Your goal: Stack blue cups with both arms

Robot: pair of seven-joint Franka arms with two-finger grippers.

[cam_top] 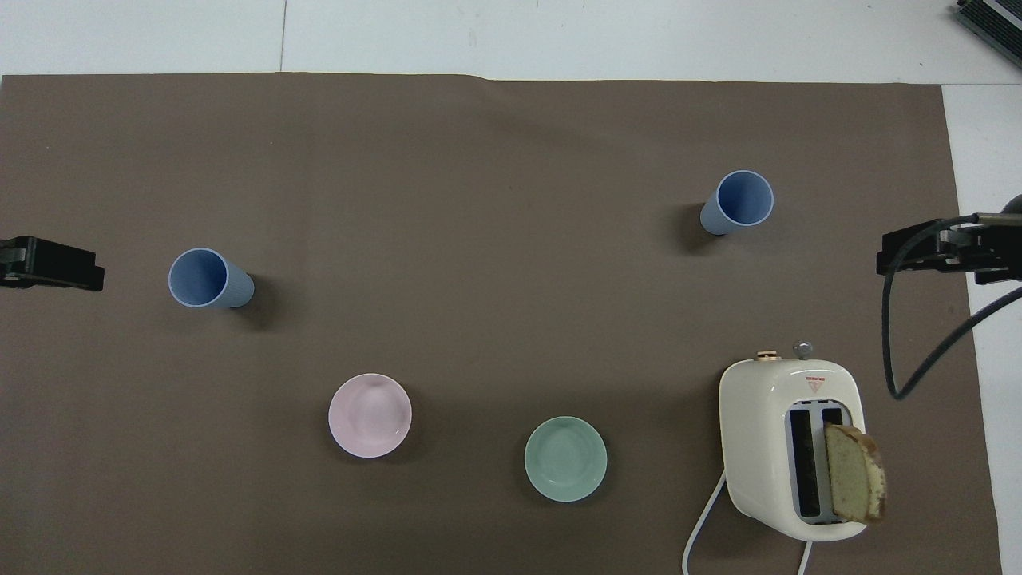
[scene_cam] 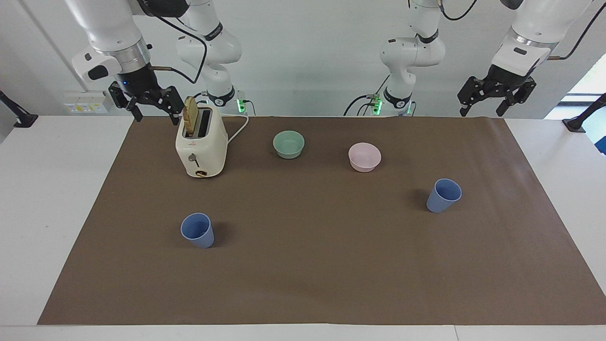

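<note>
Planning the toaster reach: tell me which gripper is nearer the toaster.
Right. The right gripper is high up at the table's edge, at the toaster's end; the left gripper is up over the table's other end.

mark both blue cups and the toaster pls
Blue cup at the left arm's end (scene_cam: 443, 196): facing view, on its outer wall.
Blue cup at the right arm's end (scene_cam: 199, 231): facing view, on its outer wall.
Toaster (scene_cam: 202, 154): facing view, on its cream front face.

The overhead picture's side edges are cutting off the left gripper (cam_top: 52, 263) and right gripper (cam_top: 950, 251); its bottom edge is cropping the toaster cord (cam_top: 699, 531).
</note>
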